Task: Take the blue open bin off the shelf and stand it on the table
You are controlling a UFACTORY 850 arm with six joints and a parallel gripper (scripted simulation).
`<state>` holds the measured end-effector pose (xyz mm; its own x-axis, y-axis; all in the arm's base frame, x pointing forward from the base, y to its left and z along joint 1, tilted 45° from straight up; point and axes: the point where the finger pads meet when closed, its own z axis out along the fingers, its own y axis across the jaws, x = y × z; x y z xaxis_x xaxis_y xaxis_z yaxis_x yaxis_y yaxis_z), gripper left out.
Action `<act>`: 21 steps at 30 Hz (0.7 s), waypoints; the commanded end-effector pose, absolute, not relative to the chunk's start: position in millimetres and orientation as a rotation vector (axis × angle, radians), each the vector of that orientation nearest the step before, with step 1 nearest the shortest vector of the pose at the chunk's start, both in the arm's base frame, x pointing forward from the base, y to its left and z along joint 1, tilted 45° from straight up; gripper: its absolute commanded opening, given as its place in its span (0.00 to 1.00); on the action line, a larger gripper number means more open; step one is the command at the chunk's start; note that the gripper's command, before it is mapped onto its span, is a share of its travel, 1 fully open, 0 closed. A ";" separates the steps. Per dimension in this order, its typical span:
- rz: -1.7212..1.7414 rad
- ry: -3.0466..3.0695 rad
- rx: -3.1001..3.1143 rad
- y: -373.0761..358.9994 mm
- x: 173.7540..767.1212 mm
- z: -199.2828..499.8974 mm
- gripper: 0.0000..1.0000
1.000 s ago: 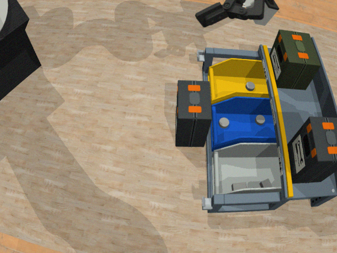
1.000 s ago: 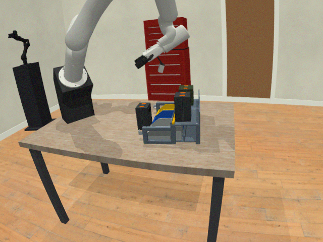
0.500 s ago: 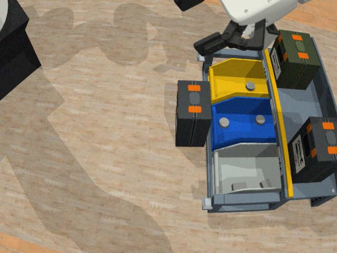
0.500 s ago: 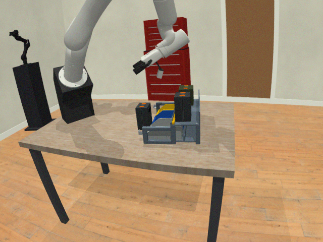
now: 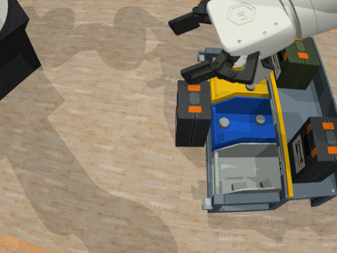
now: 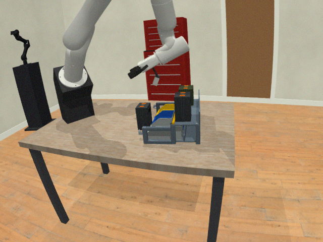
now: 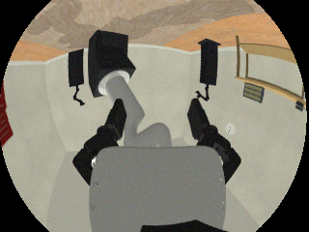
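Note:
The blue open bin [image 5: 243, 122] sits in the shelf [image 5: 271, 130] between a yellow bin [image 5: 236, 88] and a grey bin [image 5: 247, 168], open fronts facing left. Two round grey parts [image 5: 224, 122] lie in the blue bin. In the side view the blue bin [image 6: 161, 114] shows in the middle of the shelf [image 6: 174, 127]. My gripper [image 5: 187, 47] [image 6: 135, 71] is open and empty. It hangs high in the air, above and beyond the yellow bin's end of the shelf. In the wrist view the fingers stand wide with nothing between them.
A black case [image 5: 193, 113] stands on the table right against the bins' open fronts. A green case [image 5: 298, 64] and another black case [image 5: 315, 149] stand on the shelf top. The robot base [image 6: 74, 97] is at the table's far left corner.

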<state>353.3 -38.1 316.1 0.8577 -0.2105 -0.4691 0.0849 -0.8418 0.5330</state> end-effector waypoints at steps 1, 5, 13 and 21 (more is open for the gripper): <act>-0.730 -0.156 2.482 -53.9 352.9 316.5 1.00; -0.730 -0.156 2.482 -53.9 352.9 316.5 1.00; -0.641 0.103 2.451 -56.6 381.8 289.1 1.00; -0.619 0.166 2.440 -57.4 389.0 282.2 1.00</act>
